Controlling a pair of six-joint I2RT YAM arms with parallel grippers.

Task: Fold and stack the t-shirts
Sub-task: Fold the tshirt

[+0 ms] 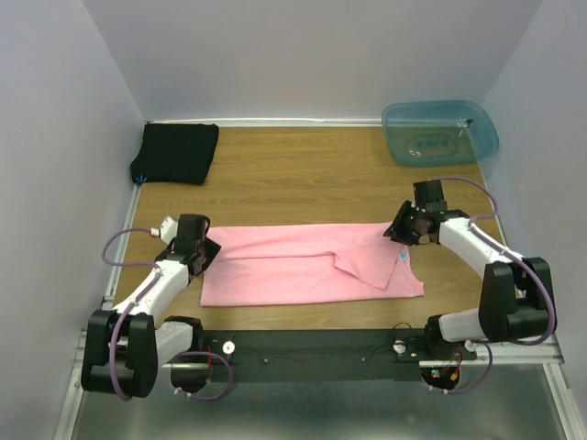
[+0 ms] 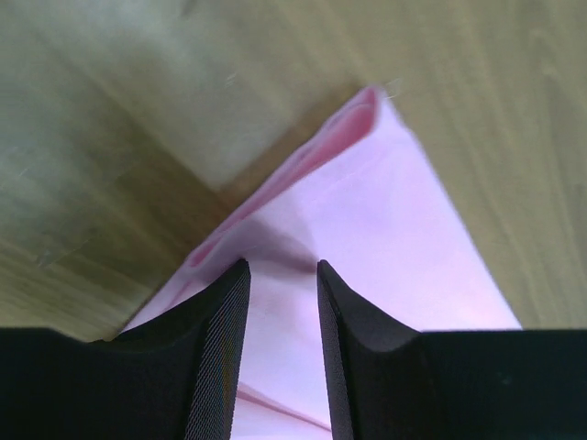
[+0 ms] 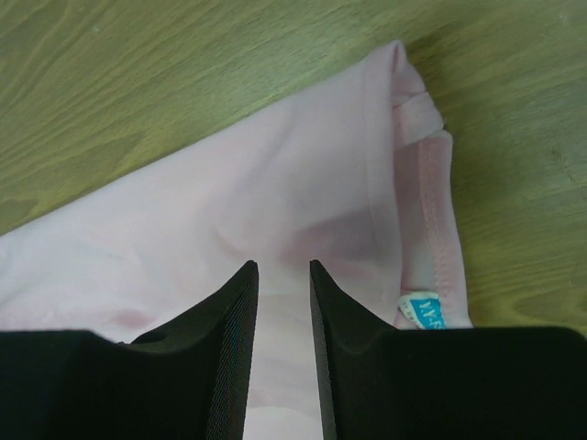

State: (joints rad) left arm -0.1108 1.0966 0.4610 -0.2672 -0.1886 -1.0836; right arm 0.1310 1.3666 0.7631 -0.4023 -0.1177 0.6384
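Between my own fingers first: my left gripper [image 2: 282, 266] is hovering with its jaws a narrow way apart and nothing caught in them, the black ribbed pads [image 2: 220, 348] pointing at the corner of the pink t-shirt [image 2: 385, 238]. My right gripper [image 3: 283, 266] is doing the same at the other end, jaws parted and closed on nothing, sitting over the cloth just beside the ribbed collar [image 3: 431, 183] and the small blue neck label [image 3: 424, 312].

Seen from above, the pink shirt is lying as a long band across the near middle of the table [image 1: 303, 174], already doubled along its length, with a loose flap turned over toward the right. I am standing at its two far corners, one hand at each end.

I judge I am working on the next fold of this shirt, with the grasp not yet made. Each hand is needing to come down onto its corner, close through both layers, and lift evenly so the band is not skewing.

Under me the fabric is looking thin, soft and matte, with stitched hems and a rounded doubled edge at the left corner; it is likely to sag and slip. The wood grain beneath is looking smooth.

Well apart, the black t-shirt [image 1: 176, 151] is sitting folded in the far left corner, waiting for the stack. A translucent blue-green bin [image 1: 481, 137] is standing at the far right.
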